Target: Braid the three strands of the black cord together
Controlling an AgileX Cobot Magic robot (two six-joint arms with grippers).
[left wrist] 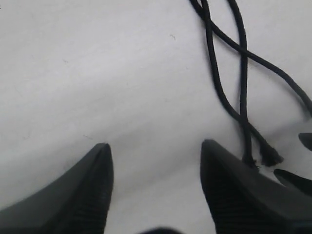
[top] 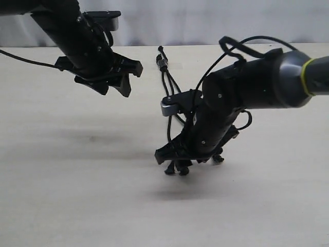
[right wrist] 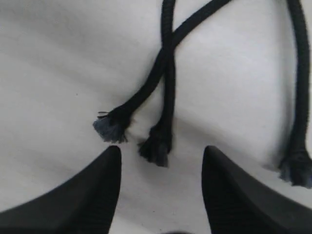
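Thin matte black cord [top: 162, 63], two frayed-tipped strands [right wrist: 166, 92] crossed right by the half-open, empty right gripper [right wrist: 162, 149], left gripper [left wrist: 156, 145] half-open and empty too

A pale, cream-coloured table [top: 61, 206] fills the scene from the near edge to the far side, where it meets a light grey, softly folded backdrop [top: 180, 20]. A dim, blurred shadow [top: 97, 146] stretches across the middle of the table from the left. A smaller soft patch of shade [top: 177, 193] lies nearer, just right of centre.
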